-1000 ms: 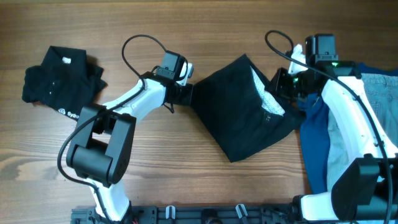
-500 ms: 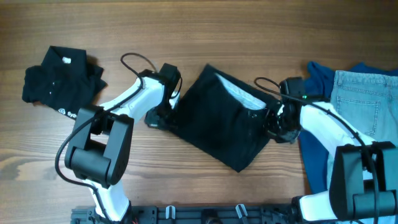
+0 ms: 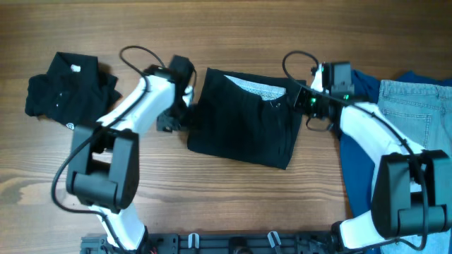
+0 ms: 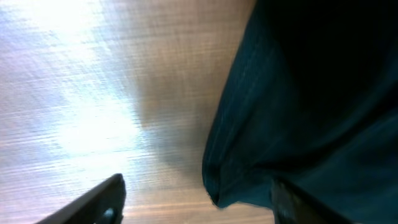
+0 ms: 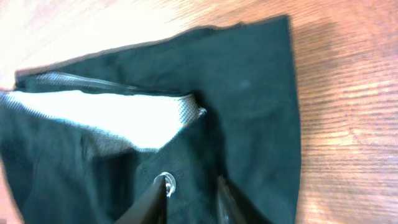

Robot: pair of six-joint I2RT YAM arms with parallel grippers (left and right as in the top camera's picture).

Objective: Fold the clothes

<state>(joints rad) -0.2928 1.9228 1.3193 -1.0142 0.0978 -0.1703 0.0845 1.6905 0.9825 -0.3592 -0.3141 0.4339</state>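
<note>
The black shorts (image 3: 244, 120) lie flat in the middle of the wooden table (image 3: 233, 35), stretched between the two arms. The right gripper (image 5: 191, 202) sits at their upper right corner, by the waistband. Its fingers (image 5: 155, 200) are drawn close together with a fold of the black cloth pinched between them. The left gripper (image 4: 193, 208) is at the shorts' left edge. Its fingers (image 4: 99, 202) stand wide apart, and a hanging corner of the fabric lies between them over the bare wood.

The shorts form a rough rectangle, slightly skewed, of plain matt black cloth. A pale grey-white mesh lining (image 5: 118, 118) shows inside the open waistband, and a small round metal eyelet (image 5: 166, 182) sits just beside the right fingers.

A bright blue garment (image 3: 357, 148) and light-blue denim jeans (image 3: 417, 106) lie crumpled at the right. A small black top (image 3: 67, 92) with white print lies at the far left.
</note>
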